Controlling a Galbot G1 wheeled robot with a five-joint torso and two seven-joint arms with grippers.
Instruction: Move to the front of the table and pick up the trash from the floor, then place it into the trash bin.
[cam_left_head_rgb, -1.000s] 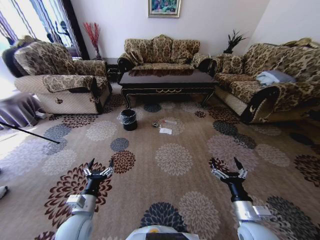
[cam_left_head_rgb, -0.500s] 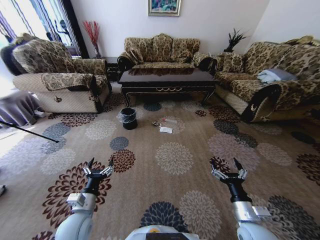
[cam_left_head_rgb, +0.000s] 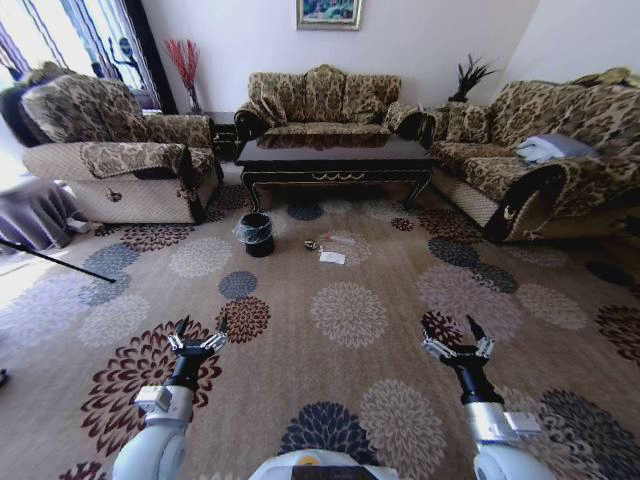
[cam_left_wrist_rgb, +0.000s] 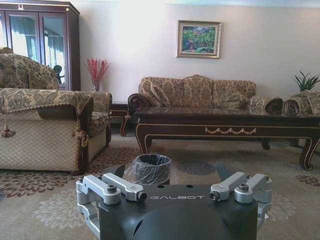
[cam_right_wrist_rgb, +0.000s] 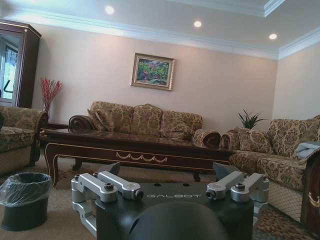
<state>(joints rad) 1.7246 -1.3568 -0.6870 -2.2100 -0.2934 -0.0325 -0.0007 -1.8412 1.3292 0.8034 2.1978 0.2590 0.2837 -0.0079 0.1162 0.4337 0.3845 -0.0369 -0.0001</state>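
Carpet (cam_left_head_rgb: 330, 290) with round flower medallions covers the floor between us and the counter (cam_left_head_rgb: 335, 158), which stands far ahead in the middle of the room, in front of a sofa (cam_left_head_rgb: 320, 100). Our left claw (cam_left_head_rgb: 196, 338) hangs low on the near left side, above a maroon flower, and its fingers are spread apart and hold nothing. Our right claw (cam_left_head_rgb: 458, 341) hangs on the near right side at the same height, also spread apart and holding nothing. Both are well apart from the trash.

The bin (cam_left_head_rgb: 257, 235) stands on the carpet near the left front leg of the counter, with a clear bag ruffled over its rim. To the right of the bin, the trash lies on the floor in front of the counter: a dark ball (cam_left_head_rgb: 310, 245), a white paper (cam_left_head_rgb: 332, 258) a little nearer to us, and a thin clear piece (cam_left_head_rgb: 338, 240) just beyond the paper. The three bits are near each other; we cannot tell if they touch.

In the left wrist view the bin (cam_left_wrist_rgb: 148, 169) appears just beyond the claw (cam_left_wrist_rgb: 176, 187), with the counter (cam_left_wrist_rgb: 225, 122) behind it. In the right wrist view the bin (cam_right_wrist_rgb: 24, 199) stands to one side of the claw (cam_right_wrist_rgb: 175, 186).

An armchair (cam_left_head_rgb: 115, 150) is on the far left and a long sofa (cam_left_head_rgb: 540, 150) on the far right.
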